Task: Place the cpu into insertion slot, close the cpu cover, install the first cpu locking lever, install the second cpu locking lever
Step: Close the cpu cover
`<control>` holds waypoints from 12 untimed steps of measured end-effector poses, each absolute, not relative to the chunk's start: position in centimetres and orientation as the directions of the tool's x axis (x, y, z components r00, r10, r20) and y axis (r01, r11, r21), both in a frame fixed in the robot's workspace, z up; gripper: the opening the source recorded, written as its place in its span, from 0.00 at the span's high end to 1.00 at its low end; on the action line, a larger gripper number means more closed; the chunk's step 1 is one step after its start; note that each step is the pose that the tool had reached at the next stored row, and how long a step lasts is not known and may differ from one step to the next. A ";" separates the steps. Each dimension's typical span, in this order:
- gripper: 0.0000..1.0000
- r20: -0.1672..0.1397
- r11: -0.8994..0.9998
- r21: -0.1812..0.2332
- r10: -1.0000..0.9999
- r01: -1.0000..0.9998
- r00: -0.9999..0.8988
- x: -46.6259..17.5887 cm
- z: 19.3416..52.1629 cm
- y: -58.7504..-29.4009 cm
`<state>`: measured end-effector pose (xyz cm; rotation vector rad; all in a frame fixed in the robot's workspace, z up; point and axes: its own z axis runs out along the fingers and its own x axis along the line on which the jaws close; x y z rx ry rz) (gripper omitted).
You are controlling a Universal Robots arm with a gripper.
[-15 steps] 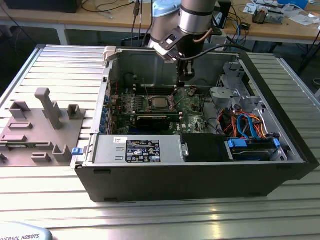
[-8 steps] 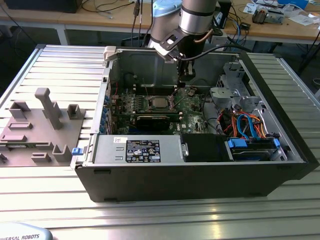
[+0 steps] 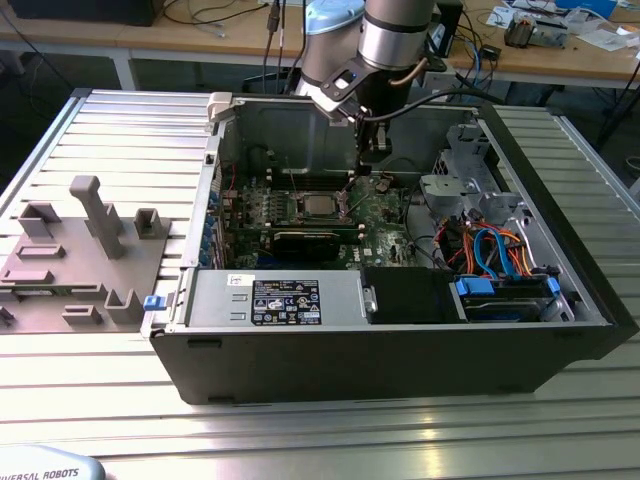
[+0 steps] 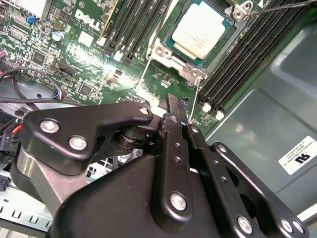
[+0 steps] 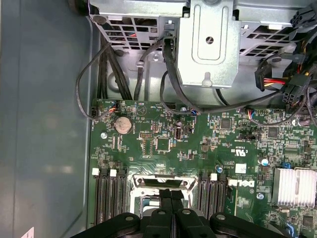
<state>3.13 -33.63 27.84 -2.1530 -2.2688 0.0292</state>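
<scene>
The cpu (image 4: 200,29) sat flat in the insertion slot (image 4: 167,43), silver-grey top facing up. The cpu cover (image 4: 184,65) lay down around it, the chip showing through its square window. A thin wire lever (image 4: 198,99) ran from the corner of the socket toward my fingertips; I could not tell whether it touched them or whether it was latched. My gripper (image 4: 177,104) hung just above the green motherboard (image 4: 84,59), close beside the socket. In both wrist views its fingers (image 5: 166,197) were pressed together with no gap showing, and I saw nothing pinched between them. Long black memory slots (image 4: 129,29) flanked the socket on both sides. In the first wrist view, a round coin cell (image 5: 122,125) sat on the board beyond the socket, a finned silver heat sink (image 5: 294,186) sat at the board's edge, and a metal drive cage (image 5: 208,44) with black cables stood past the board. In the exterior view, my arm reached down from above into the open computer case (image 3: 400,350), which lay on its side on a ribbed aluminium table (image 3: 400,430). A grey fixture plate (image 3: 90,250) with upright blocks lay on the table toward the exterior view's left, just beside the case.
</scene>
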 end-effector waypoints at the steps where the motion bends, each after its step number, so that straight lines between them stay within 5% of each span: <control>1: 0.89 -0.003 0.052 -0.023 0.999 0.998 -0.052 3.2 27.8 -33.6; 12: 0.89 -0.003 0.052 -0.023 0.999 0.998 -0.052 3.6 27.7 -33.6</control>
